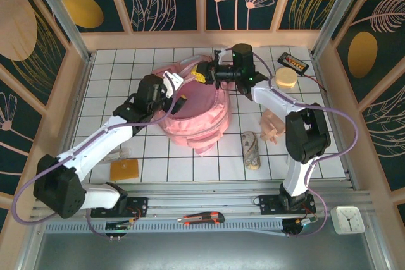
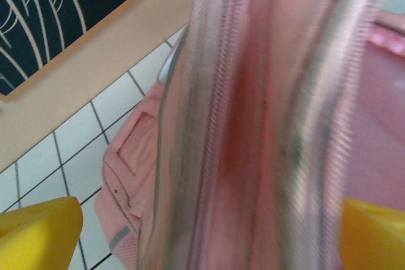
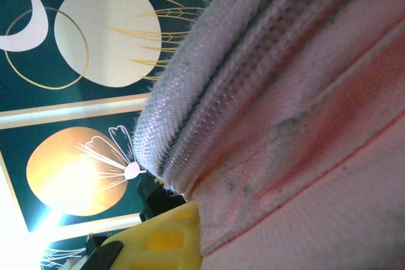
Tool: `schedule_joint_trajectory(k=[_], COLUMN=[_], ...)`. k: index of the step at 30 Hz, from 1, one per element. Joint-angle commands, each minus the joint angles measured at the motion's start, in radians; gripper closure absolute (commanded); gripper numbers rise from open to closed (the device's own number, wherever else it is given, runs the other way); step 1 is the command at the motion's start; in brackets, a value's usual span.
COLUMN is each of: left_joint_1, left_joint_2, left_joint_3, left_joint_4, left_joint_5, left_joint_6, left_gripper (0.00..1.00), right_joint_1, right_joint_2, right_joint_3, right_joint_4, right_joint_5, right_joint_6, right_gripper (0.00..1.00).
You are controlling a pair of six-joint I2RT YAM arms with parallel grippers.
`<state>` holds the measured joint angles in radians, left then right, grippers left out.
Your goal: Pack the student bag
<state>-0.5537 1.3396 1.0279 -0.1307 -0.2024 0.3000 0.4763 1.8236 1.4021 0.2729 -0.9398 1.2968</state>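
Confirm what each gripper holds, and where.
Right gripper: shut on the student bag, at its zippered rim. Left gripper: open, holding nothing; bag edge lies between its fingers.

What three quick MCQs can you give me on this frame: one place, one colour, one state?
1. Where does the student bag lie?
A) in the middle of the tiled table, between the arms
B) at the near-left corner
C) on the front metal rail

2. What colour are the fingers of the left end effector?
A) black
B) yellow
C) blue

3. How does the left end effector stand?
A) shut, fingers together
B) shut on a pen
C) open, bag fabric between its fingers

Answers:
1 A: the top view shows the pink bag on the centre tiles.
2 B: both fingers show yellow in the left wrist view.
3 C: the fingers sit at opposite edges of that view, with tile visible beside the fabric.
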Motion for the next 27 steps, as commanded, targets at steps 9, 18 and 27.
schedule_joint_trajectory(k=[9,18,27], left_joint_1=[0.0,0.0,0.001], left_joint_2=[0.104,0.162,0.142], left_joint_3=[0.148,0.292,0.265], left_joint_4=[-0.04,-0.225,-0.228], left_joint_5=[-0.159,-0.073,0.089], left_joint_6=[-0.057,-0.309,-0.482], left_gripper=[1.0,1.0,1.0], right_joint_1=[-0.023,-0.087,-0.036], right_joint_2=[-0.085,-0.424,-0.631], right_joint_3=[0.056,0.006,-0.415], right_joint_4=[-0.122,-0.998,-1.201], right_joint_5=[0.04,0.741,0.808], right_joint_6=[-0.229,-0.783,-0.703], right_gripper=[0.45,0.01,0.01])
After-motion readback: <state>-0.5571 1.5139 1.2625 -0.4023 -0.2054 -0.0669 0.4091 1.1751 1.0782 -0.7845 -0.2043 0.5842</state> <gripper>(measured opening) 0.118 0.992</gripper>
